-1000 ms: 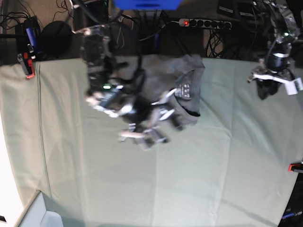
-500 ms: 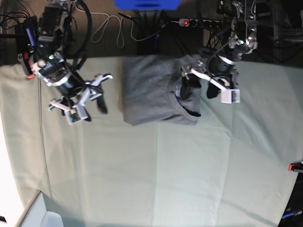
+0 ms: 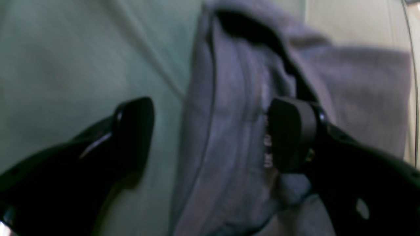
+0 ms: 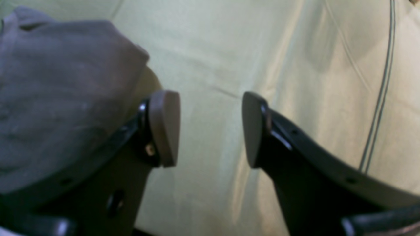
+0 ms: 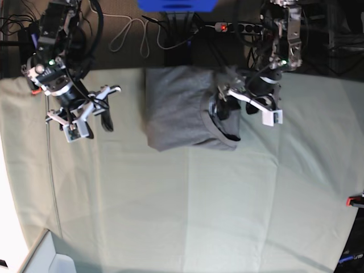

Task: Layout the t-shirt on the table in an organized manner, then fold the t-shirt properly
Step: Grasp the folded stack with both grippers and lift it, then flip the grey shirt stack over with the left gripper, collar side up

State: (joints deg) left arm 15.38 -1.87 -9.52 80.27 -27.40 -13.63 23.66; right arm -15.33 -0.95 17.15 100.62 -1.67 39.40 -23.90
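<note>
The dark grey t-shirt (image 5: 179, 105) lies folded into a rough rectangle at the back middle of the table (image 5: 199, 199), collar side to the right. My left gripper (image 5: 235, 108) stands open over that collar edge. In the left wrist view its jaws (image 3: 210, 134) are wide apart. One finger (image 3: 288, 134) rests on the t-shirt (image 3: 229, 98) by the white neck label, the other (image 3: 134, 127) over bare table (image 3: 65, 49). My right gripper (image 5: 94, 122) hangs open left of the shirt. In the right wrist view it (image 4: 210, 129) has only table (image 4: 295, 49) between its pads, with the t-shirt (image 4: 59, 82) at the left.
Behind the table's far edge are cables, a power strip (image 5: 244, 27) with a red light, and a blue object (image 5: 176, 4). A red clamp (image 5: 355, 200) sits at the right edge. A pale box corner (image 5: 45, 256) shows at the bottom left.
My right arm has pulled away from the shirt to the left. My left arm has come in from the far right onto the collar edge, and its jaws have opened wide.
</note>
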